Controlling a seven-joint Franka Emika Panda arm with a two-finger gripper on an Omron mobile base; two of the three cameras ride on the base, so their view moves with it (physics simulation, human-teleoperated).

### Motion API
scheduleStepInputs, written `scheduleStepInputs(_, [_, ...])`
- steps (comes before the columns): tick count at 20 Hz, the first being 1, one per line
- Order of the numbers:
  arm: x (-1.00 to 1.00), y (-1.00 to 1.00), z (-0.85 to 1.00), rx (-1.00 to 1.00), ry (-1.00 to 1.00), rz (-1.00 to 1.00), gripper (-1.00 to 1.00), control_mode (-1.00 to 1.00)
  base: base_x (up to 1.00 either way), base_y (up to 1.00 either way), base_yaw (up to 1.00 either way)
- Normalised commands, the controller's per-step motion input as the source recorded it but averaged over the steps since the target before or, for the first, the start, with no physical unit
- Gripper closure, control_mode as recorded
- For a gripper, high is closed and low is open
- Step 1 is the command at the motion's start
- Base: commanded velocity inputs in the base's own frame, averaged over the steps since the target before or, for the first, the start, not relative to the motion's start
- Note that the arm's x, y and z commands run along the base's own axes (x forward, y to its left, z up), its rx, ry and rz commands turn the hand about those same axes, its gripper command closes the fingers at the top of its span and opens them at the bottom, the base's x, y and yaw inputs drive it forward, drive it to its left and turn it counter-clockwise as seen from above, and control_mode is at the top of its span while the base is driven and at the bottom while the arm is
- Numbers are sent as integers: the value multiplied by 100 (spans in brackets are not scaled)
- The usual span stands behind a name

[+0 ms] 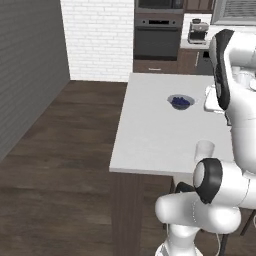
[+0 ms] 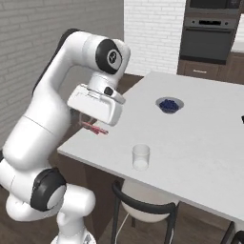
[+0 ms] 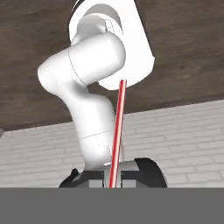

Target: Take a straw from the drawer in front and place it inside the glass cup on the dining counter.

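My gripper (image 2: pixel 93 126) is shut on the straw (image 2: pixel 96 128), a thin red-pink stick that lies nearly level past the near left corner of the dining counter (image 2: pixel 205 143). Seen from the hand, the straw (image 3: pixel 118 131) rises from between the shut fingertips of the gripper (image 3: pixel 114 183), with the brick wall and dark floor behind it. The glass cup (image 2: pixel 141 157) stands upright near the counter's front edge, to the right of the gripper and apart from it. In the left base view the glass cup (image 1: pixel 204 149) stands on the dining counter (image 1: pixel 150 130). The drawer is out of view.
A shallow bowl of blue berries (image 2: pixel 169 104) (image 1: pixel 180 101) sits mid-counter, beyond the cup. A dark-framed chair (image 2: pixel 143 202) is tucked under the front edge below the cup. An oven (image 1: pixel 157 35) and a coffee machine (image 1: pixel 198 31) line the back wall. Open wood floor (image 1: pixel 60 150) lies left of the counter.
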Motion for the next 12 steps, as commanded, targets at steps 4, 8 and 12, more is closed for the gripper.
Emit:
scheduleStepInputs(4, [-48,0,54,-2,-97,-1,100,-100,0,0,0])
scheduleStepInputs(8, [-8,0,32,-5,-92,0,100,-100,0,0,0])
scheduleStepInputs(12, [27,0,4,-10,-77,0,100,-100,0,0,0])
